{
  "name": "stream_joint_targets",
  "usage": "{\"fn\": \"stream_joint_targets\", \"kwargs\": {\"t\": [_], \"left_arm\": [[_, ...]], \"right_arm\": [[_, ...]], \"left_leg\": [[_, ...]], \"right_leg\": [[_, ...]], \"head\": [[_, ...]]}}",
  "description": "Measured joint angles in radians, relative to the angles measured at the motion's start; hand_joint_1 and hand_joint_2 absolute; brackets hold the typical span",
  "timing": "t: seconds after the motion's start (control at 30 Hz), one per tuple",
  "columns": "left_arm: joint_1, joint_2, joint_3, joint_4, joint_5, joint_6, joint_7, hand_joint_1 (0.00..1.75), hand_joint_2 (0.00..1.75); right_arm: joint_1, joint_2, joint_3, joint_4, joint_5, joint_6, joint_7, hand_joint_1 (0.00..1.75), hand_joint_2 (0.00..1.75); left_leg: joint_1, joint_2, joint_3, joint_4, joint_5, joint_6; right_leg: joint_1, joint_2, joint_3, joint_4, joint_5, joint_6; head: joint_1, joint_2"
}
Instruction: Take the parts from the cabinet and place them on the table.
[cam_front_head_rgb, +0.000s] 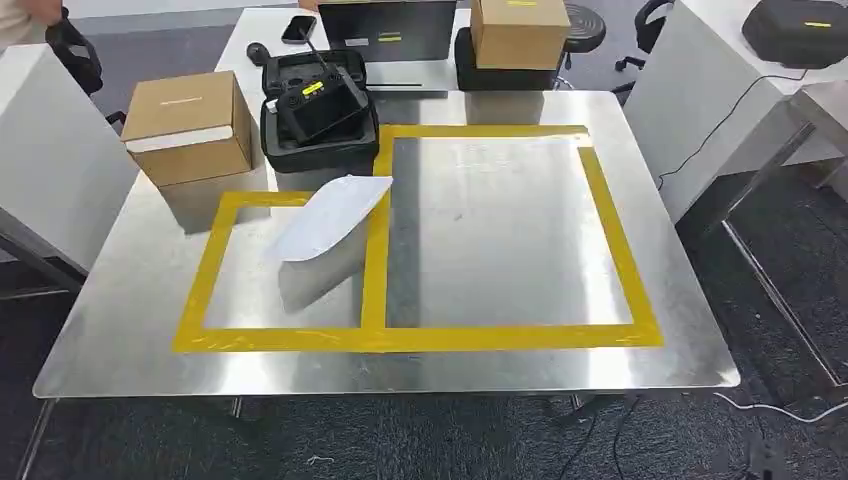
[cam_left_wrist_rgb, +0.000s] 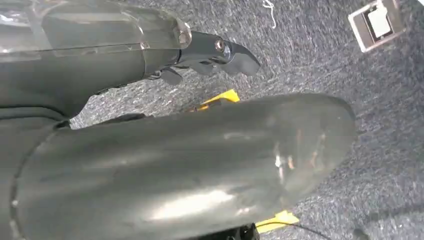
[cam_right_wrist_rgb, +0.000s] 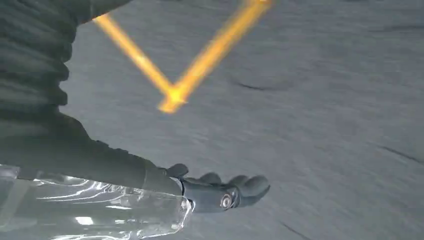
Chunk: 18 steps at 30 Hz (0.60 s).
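Observation:
A white, flat, pointed part (cam_front_head_rgb: 330, 215) lies on the steel table (cam_front_head_rgb: 120, 330), across the far right corner of the smaller yellow-taped rectangle (cam_front_head_rgb: 205, 290). The larger taped rectangle (cam_front_head_rgb: 620, 250) to its right has nothing in it. My left hand (cam_left_wrist_rgb: 215, 50) hangs over grey carpet in the left wrist view, dark fingers stretched out and holding nothing. In the right wrist view my right hand (cam_right_wrist_rgb: 225, 192) also hangs above the carpet, its fingers apart and nothing in them.
A cardboard box (cam_front_head_rgb: 190, 125) and an open black case with a controller (cam_front_head_rgb: 320, 110) stand at the table's far left. Behind are a second box (cam_front_head_rgb: 520, 30) and a dark screen (cam_front_head_rgb: 388, 28). White tables flank both sides. A cable (cam_front_head_rgb: 770, 410) lies on the floor.

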Motion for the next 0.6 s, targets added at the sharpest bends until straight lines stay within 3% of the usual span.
{"fn": "stream_joint_targets", "kwargs": {"t": [0.23, 0.37, 0.47, 0.6], "left_arm": [[-0.003, 0.002, -0.001, 0.000, -0.010, -0.003, 0.000, 0.00, 0.00], [-0.005, 0.004, -0.001, 0.000, -0.011, -0.003, 0.000, 0.00, 0.00], [-0.005, 0.006, -0.005, 0.000, -0.022, -0.013, 0.002, 0.00, 0.00], [-0.009, 0.008, -0.009, 0.000, -0.025, -0.024, 0.016, 0.00, 0.00]], "right_arm": [[-0.033, 0.093, 0.039, 0.233, -0.007, 0.074, 0.061, 0.00, 1.75], [-0.046, 0.111, 0.046, 0.306, -0.007, 0.086, 0.064, 0.00, 1.75], [-0.049, 0.124, 0.060, 0.344, -0.002, 0.169, 0.095, 0.00, 1.75], [-0.050, 0.150, 0.072, 0.380, -0.005, 0.208, 0.093, 0.00, 1.75]], "left_leg": [[0.002, 0.006, 0.000, 0.000, -0.002, -0.003], [0.001, 0.008, 0.001, 0.000, -0.002, -0.003], [0.001, 0.009, 0.001, 0.000, -0.002, -0.003], [-0.003, 0.010, 0.002, 0.001, -0.005, 0.000]], "right_leg": [[0.001, 0.002, 0.000, 0.000, -0.001, -0.001], [0.001, 0.005, 0.000, 0.000, -0.001, -0.002], [0.001, 0.006, 0.000, 0.000, 0.000, -0.002], [-0.002, 0.007, 0.001, 0.001, -0.001, 0.001]], "head": [[-0.001, 0.000], [0.000, 0.000], [0.002, 0.000], [-0.001, 0.000]]}}
